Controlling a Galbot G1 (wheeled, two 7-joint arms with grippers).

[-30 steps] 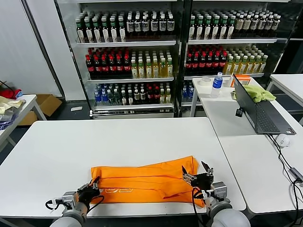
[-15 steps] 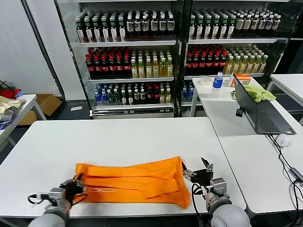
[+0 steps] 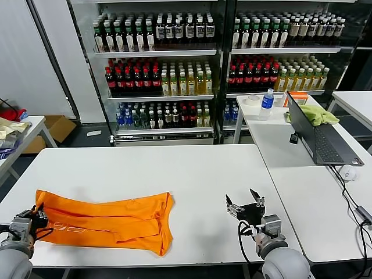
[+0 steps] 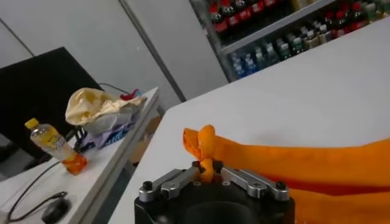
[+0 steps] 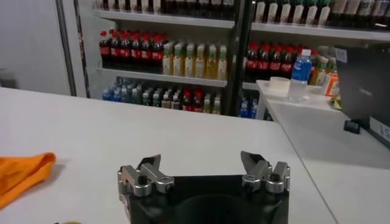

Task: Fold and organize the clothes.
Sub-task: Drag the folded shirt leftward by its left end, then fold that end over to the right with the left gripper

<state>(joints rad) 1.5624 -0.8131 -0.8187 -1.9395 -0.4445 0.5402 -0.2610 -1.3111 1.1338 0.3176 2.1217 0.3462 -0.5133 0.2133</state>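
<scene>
The clothes, one bright orange T-shirt (image 3: 107,220), lie folded into a long band on the left front part of the white table (image 3: 174,168). My left gripper (image 3: 36,218) is at the band's left end, near the table's left front corner. In the left wrist view that gripper (image 4: 208,167) is shut on a bunched fold of the orange T-shirt (image 4: 292,167). My right gripper (image 3: 245,204) hovers over bare table at the front right, open, with nothing between its fingers. In the right wrist view the right gripper (image 5: 204,165) stands well apart from the T-shirt's right end (image 5: 21,173).
A laptop (image 3: 317,136), a yellow-green cloth (image 3: 317,113), a water bottle (image 3: 266,103) and a mouse (image 3: 347,171) sit on the right-hand tables. A side table at the left holds a garment pile (image 4: 100,106) and a drink bottle (image 4: 55,146). Drink shelves (image 3: 174,75) line the back.
My left gripper has pulled the orange T-shirt leftward along the table's front, away from my right gripper. The right gripper has stayed open in about the same place.
</scene>
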